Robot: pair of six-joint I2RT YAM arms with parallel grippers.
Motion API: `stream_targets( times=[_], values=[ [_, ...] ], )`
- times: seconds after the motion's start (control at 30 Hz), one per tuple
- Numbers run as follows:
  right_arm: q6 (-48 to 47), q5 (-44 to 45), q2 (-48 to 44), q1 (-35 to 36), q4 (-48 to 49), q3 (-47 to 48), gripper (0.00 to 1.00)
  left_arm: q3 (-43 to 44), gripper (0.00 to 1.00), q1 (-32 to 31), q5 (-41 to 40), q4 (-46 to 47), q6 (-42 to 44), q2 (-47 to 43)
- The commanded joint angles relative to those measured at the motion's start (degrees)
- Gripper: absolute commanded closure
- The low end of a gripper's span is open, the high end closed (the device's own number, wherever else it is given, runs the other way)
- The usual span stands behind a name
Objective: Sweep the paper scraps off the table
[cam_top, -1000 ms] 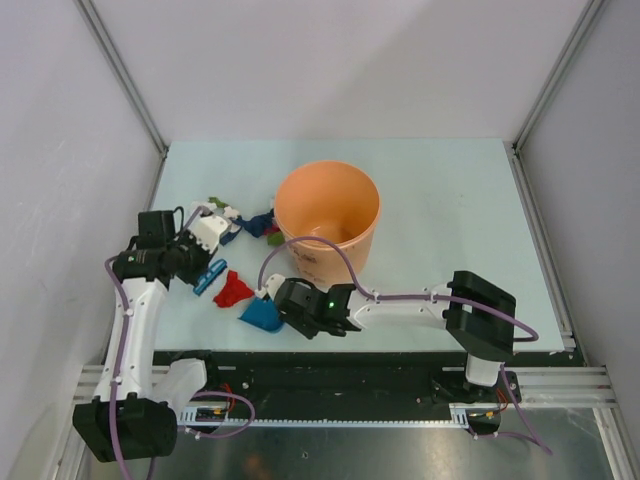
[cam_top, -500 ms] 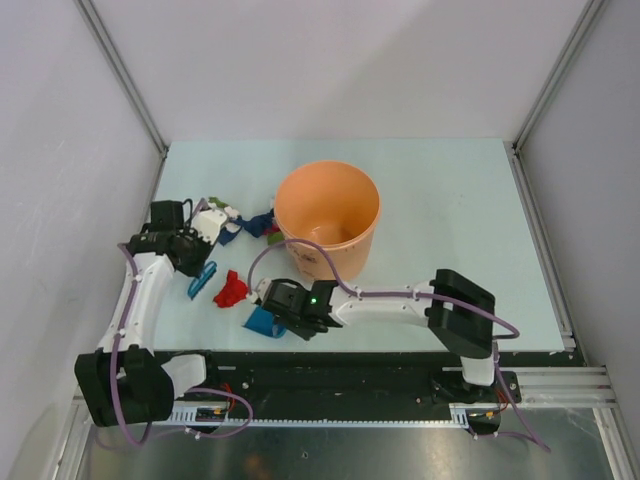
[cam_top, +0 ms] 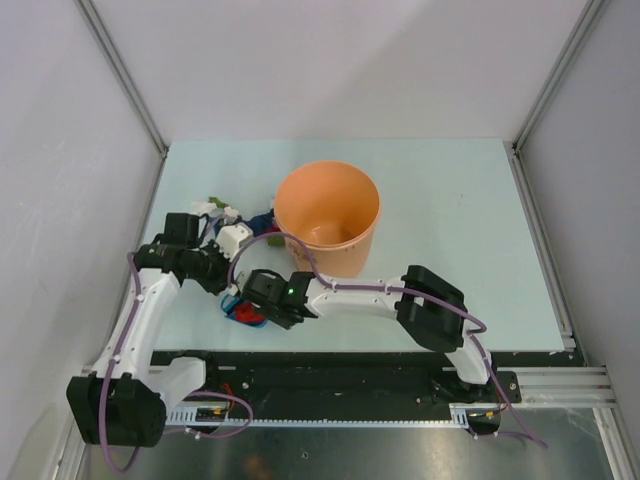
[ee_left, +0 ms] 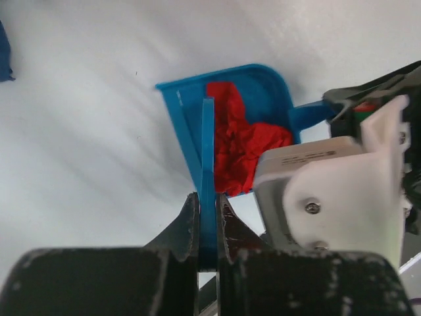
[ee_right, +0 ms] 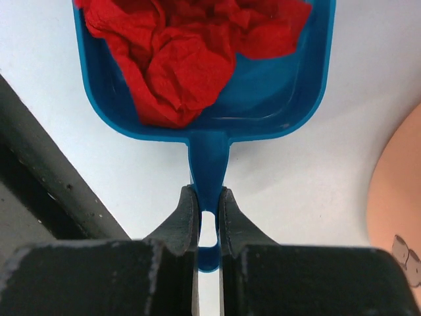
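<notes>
My right gripper (ee_right: 208,197) clamps the blue dustpan (ee_right: 270,108) by its handle, pan pointing up-frame, with the red paper scrap (ee_right: 177,59) bunched inside. My left gripper (ee_left: 208,204) pinches the blue brush (ee_left: 207,138), which also lies lengthwise up-frame. Other scraps (cam_top: 262,222) lie on the table (cam_top: 450,200) left of the orange bucket (cam_top: 355,255).

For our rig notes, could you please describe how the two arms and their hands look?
The left arm and right arm have white link shells with black joints, and a purple cable runs along each. A green light glows near the right wrist. The left hand and right hand each have two dark, tapered fingers.
</notes>
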Motion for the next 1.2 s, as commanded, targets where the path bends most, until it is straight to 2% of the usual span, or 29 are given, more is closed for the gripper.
stream_targets(
  times=[0.0,0.17,0.27,0.43,0.57,0.63,0.93,1.17],
  values=[
    [-0.4,-0.6,-2.6,-0.3,5.8,-0.7,1.0,3.7,1.0,-0.8,5.9,-4.5,1.3,-3.5],
    [-1.6,-6.8,-8.6,0.1,11.9,-7.4,1.0,7.7,1.0,-0.5,-2.6,-3.9,-0.7,-2.1],
    [-3.1,-6.6,-11.7,0.9,12.5,-10.1,1.0,11.5,1.0,-0.4,-2.5,-3.7,-2.0,-2.3],
    [-5.5,-5.5,-15.1,2.4,9.0,-10.3,1.0,16.0,1.0,-0.4,-2.5,-3.7,-2.8,-3.7],
    [-8.6,-7.1,-18.9,4.5,6.0,-9.9,1.0,18.6,1.0,0.7,-8.0,-2.5,-2.9,-2.1],
    [-9.4,-7.4,-21.5,5.7,2.5,-8.9,1.0,19.2,1.0,3.4,-8.7,-1.3,-2.9,-0.9],
    [-9.1,-4.0,-26.1,6.1,-16.6,6.0,1.0,17.9,1.0,7.6,-11.2,3.3,-2.4,1.8],
    [-4.3,-2.4,-25.6,1.4,-26.7,18.6,1.0,15.3,1.0,7.8,-12.7,3.8,-0.8,0.7]
  ],
)
